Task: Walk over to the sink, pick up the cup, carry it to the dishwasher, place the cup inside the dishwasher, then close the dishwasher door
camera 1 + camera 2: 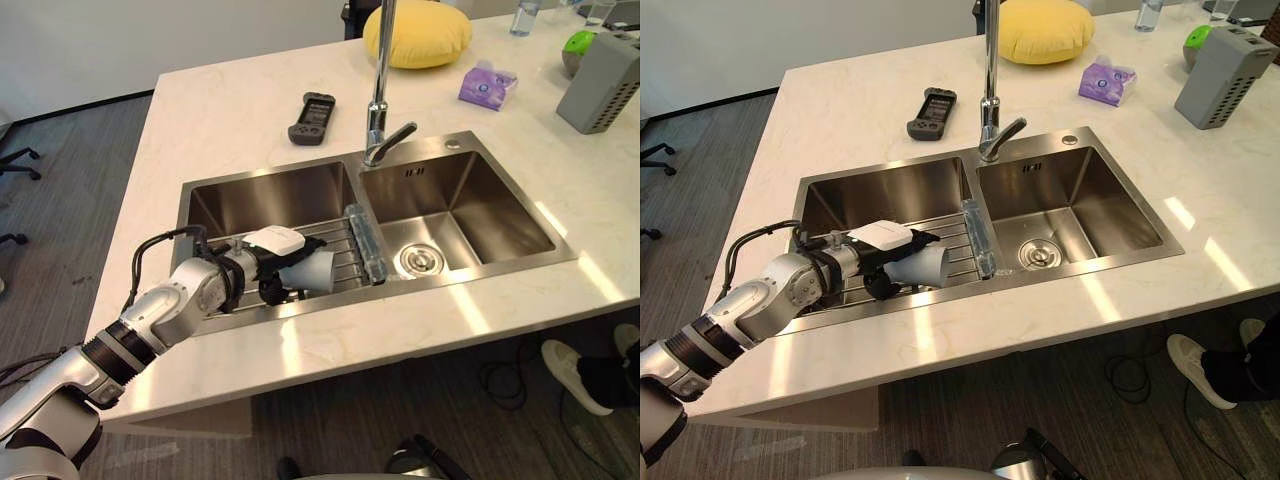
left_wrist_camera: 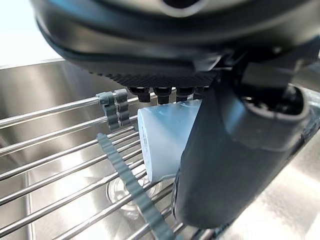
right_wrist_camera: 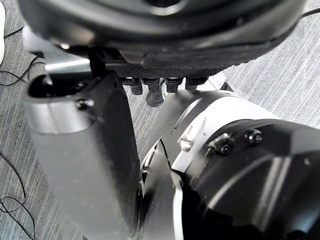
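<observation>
cup: pale blue-white tapered cup [image 1: 312, 270], smooth-walled, lying on its side within the open left hand, wider end turned away from the wrist.
left hand: dark hand with a white cover on its back [image 1: 264, 266], open around the cup; the thumb [image 2: 235, 165] lies across the near wall and the fingers [image 2: 165, 91] come over the far wall.
handling (judged): looks light and stiff, probably plastic. the wall is slick and tapered, so it could slide out toward its narrow end under a loose squeeze.
hold point (judged): mid-wall, thumb opposite fingers, as placed now; a firm wrap rather than a fingertip pinch.
under the hand: steel roll-up drying rack of thin rods [image 1: 345, 250], the cup resting on or just above it; which, i cannot tell.
risk (judged): the rim may catch a rod if dragged sideways, so lift straight up first.
around the hand: stainless double sink [image 1: 470, 200], the rack spanning its left basin.
beyond the hand: chrome swan-neck tap [image 1: 378, 110] on the white marble counter [image 1: 230, 110].
farther beyond: black handheld controller [image 1: 312, 118].
right hand: dark hand [image 3: 85, 165], idle above grey carpet; it is open.
</observation>
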You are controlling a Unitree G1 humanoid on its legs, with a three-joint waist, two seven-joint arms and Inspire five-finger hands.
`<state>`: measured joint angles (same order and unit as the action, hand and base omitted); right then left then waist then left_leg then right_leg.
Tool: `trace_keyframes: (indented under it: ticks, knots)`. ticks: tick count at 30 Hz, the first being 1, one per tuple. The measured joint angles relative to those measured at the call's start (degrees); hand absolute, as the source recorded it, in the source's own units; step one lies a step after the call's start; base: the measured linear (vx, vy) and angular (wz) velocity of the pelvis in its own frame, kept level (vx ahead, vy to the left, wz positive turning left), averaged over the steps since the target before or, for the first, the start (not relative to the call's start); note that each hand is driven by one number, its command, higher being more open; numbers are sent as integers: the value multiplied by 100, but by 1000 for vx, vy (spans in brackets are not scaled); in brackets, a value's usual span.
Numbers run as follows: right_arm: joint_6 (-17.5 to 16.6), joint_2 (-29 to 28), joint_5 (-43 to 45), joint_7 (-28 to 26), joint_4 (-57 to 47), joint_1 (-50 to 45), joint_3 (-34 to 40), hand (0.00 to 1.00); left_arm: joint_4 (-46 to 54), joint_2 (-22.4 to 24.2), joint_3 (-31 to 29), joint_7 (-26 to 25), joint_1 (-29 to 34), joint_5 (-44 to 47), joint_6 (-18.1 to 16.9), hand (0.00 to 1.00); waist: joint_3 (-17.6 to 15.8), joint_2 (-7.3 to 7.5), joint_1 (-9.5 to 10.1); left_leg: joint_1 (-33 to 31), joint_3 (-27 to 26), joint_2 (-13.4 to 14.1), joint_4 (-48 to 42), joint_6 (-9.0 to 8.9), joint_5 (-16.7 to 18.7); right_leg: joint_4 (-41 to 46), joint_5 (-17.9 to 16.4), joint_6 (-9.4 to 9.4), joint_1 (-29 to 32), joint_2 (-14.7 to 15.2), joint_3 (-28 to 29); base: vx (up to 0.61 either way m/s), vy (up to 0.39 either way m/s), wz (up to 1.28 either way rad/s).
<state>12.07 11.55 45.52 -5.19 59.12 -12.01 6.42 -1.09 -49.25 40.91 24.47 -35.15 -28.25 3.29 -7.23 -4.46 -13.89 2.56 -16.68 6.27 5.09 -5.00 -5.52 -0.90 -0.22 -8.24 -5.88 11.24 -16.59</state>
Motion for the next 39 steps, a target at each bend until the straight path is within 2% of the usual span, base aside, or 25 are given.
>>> trace_keyframes:
  ticks: [4,11,12,21,24,38,39]
  knots:
    - [-41,8,38,40,2,-4,-11,100,80,1,71,152,-3,-122,58,100,46,-56,-4,-2,-1,0,24,0,0,10,-20,20,6,0,22,0,0,0]
    - [-89,20,149,103,4,-24,-126,100,287,83,123,500,-37,-354,417,100,98,-71,-14,-3,-1,22,24,0,-2,41,-34,34,14,-20,40,0,0,0]
    - [-99,24,211,132,3,-25,-181,100,299,85,124,538,-37,-394,429,0,107,-67,-19,-3,-3,27,24,0,-2,61,-44,42,24,-22,52,0,0,0]
    - [-112,21,282,240,-7,-35,-335,100,276,113,142,543,-124,-768,443,0,224,-51,-87,-11,-29,41,25,4,-8,106,-67,63,73,-30,92,0,0,0]
    - [-113,21,282,254,-14,-34,-343,100,259,-25,243,547,-163,-997,339,0,243,-57,-110,-10,-39,47,25,4,-8,106,-67,60,78,-35,101,0,0,0]
    - [-213,9,441,266,-10,-61,-462,100,291,-39,338,556,-222,-996,239,0,259,-38,-118,-12,-42,61,24,4,-8,110,-71,59,81,-50,103,0,0,0]
    - [-214,8,443,267,-11,-62,-463,100,308,-43,338,581,-224,-995,250,100,259,-37,-119,-12,-42,61,24,4,-8,110,-71,59,81,-51,103,0,0,0]
